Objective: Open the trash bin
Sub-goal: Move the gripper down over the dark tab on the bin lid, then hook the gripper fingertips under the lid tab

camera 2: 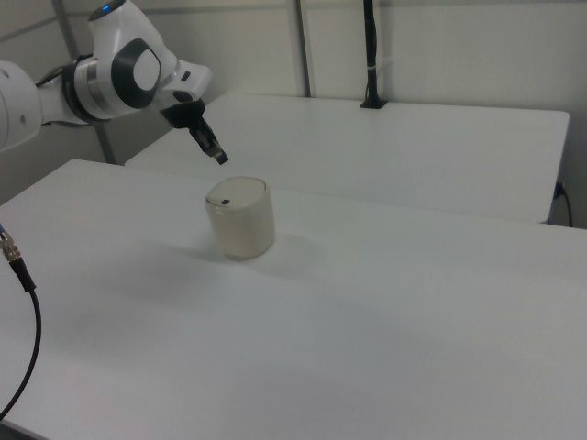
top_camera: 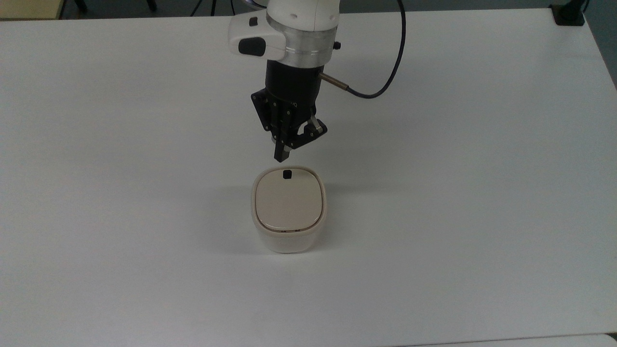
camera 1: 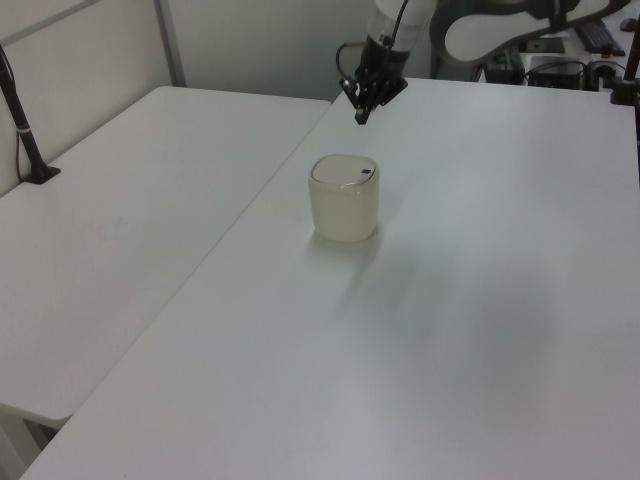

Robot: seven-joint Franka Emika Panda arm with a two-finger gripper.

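We find the trash bin (top_camera: 288,209) near the centre of the top view, standing upright on the white bench (top_camera: 458,202) with its beige lid (top_camera: 288,201) shut flat. It looks to us a light, stiff plastic shell with smooth rounded walls, so a sideways shove would likely slide or tip it; we judge the place to act is not the body but the small black button (top_camera: 287,174) set near the lid's far edge, pressed straight down so the bin stays put. Beyond that edge, a little higher in the top view, hangs the gripper (top_camera: 281,155), its jaws brought together into a single narrow tip and holding nothing. In the left view the gripper (camera 1: 360,117) sits above the bin (camera 1: 345,197) with clear air between them, and the right view shows the same gap between gripper (camera 2: 221,159) and lid (camera 2: 236,194). A closed tip suits a poke at so small a target, we think.
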